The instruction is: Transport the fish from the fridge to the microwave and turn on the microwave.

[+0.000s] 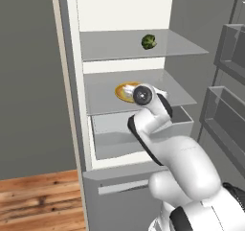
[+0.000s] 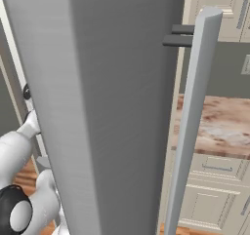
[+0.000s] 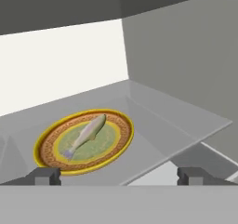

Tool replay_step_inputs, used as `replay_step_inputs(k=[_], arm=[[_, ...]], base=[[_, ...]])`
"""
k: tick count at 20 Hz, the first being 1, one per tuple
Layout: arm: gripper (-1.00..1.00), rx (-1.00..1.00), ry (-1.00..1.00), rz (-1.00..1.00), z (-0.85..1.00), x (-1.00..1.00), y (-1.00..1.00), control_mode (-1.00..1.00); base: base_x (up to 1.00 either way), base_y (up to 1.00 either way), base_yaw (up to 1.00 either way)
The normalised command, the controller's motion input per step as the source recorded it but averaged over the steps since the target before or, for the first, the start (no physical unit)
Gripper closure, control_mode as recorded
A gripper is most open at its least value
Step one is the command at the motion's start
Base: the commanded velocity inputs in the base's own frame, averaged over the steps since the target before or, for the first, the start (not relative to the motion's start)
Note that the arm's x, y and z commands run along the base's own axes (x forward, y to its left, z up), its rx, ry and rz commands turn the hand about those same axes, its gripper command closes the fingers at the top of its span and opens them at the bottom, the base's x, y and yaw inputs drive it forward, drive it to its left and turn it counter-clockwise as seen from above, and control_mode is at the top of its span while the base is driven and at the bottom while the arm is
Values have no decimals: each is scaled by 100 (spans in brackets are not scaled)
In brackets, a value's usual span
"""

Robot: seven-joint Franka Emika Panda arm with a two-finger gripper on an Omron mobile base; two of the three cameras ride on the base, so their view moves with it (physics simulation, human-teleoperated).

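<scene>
The fridge (image 1: 72,81) stands open in front of me. On its middle glass shelf (image 3: 186,121) lies a yellow-orange plate (image 3: 56,160), and the small pale fish (image 3: 88,134) rests across the plate's middle. My gripper (image 3: 119,176) hovers just in front of the shelf edge, open, with both fingertips (image 3: 45,175) apart and nothing between them; the fish lies ahead and to the left of it. In the left base view my wrist hides most of the plate (image 1: 122,92). The microwave is out of view.
A green broccoli-like vegetable (image 1: 149,41) sits on the upper shelf. Below the plate's shelf is a clear drawer (image 1: 115,136). Door bins (image 1: 229,48) hang at the right. The open fridge door (image 2: 112,107) blocks the right base view; a counter (image 2: 219,124) lies beyond.
</scene>
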Motion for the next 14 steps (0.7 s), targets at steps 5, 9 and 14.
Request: replay_step_inputs(k=[5, 9, 14], arm=[[-100, 5, 0, 0, -2, 27, 0, -100], [-100, 3, 4, 0, -1, 28, 0, -100], [-100, 1, 5, 0, -1, 22, 0, -100]], base=[[0, 0, 0], [0, 0, 0], [0, 0, 0]])
